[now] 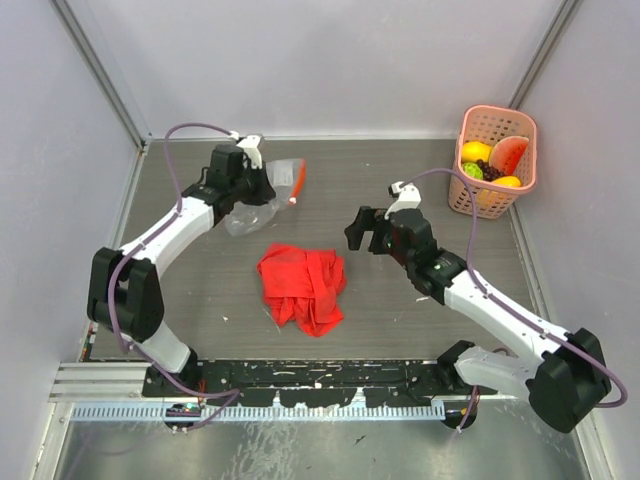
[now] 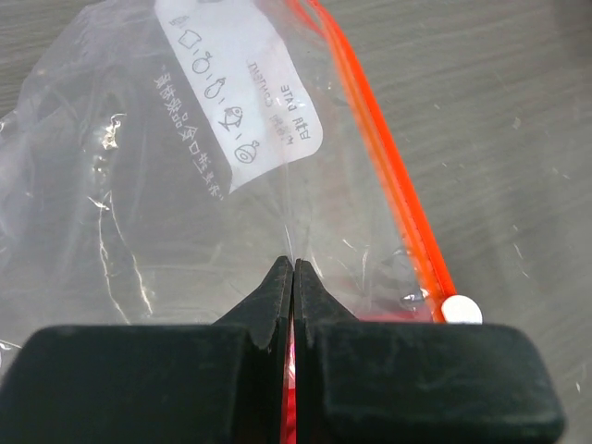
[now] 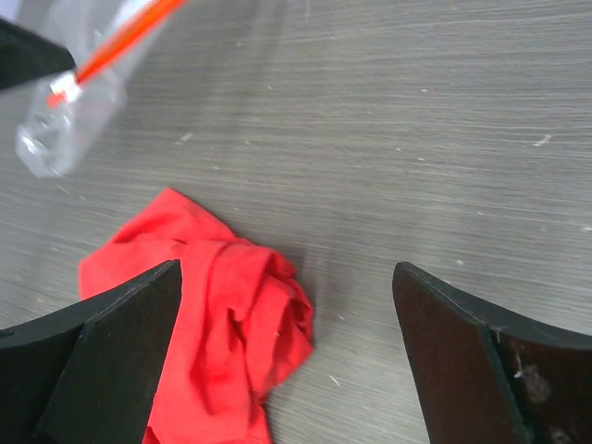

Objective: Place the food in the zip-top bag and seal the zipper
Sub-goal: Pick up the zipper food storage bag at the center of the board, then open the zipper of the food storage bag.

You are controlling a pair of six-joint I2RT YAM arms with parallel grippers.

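My left gripper (image 2: 293, 270) pinches the clear crinkly zip-top bag (image 2: 139, 185) far left, red-orange zipper strip (image 2: 384, 171) facing right. Toy fruits (image 1: 490, 160) sit in the pink slatted basket (image 1: 497, 120). Right gripper (image 3: 285, 273) gapes, empty.

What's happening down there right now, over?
Left gripper shut on zip-top bag. Right gripper open, empty. Food in pink basket. Red cloth mid-table.
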